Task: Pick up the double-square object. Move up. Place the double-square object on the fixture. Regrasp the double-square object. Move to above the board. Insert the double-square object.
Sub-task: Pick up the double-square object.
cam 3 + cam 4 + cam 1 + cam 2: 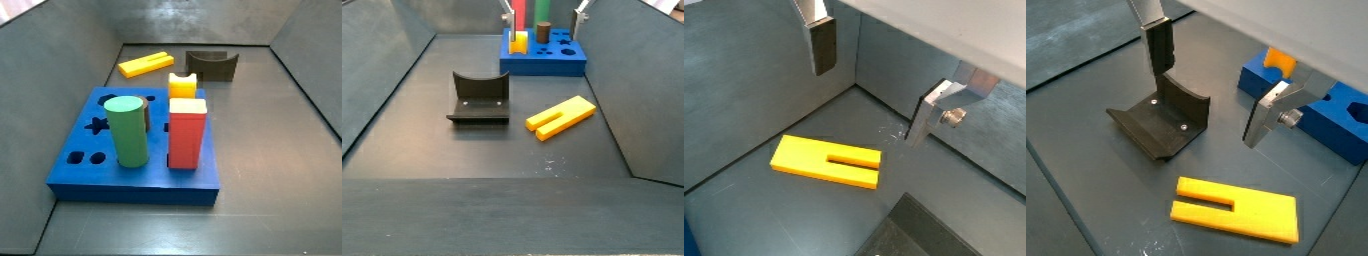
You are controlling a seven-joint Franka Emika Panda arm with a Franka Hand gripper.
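The double-square object (807,156) is a long yellow-orange bar lying flat on the floor, also in the other views (1260,212) (144,65) (560,116). The dark U-shaped fixture (1160,122) stands beside it (211,63) (478,98) and holds nothing. The blue board (80,150) (556,62) (1323,118) carries several pieces. My gripper (869,106) (1207,108) hangs high over the floor between the fixture and the bar, open and empty. Its fingers (581,12) show at the top edge of a side view.
In the board stand a green cylinder (127,130), a red block (187,138) and a shorter notched yellow block (183,85) (1277,62). Grey walls (80,60) enclose the floor on all sides.
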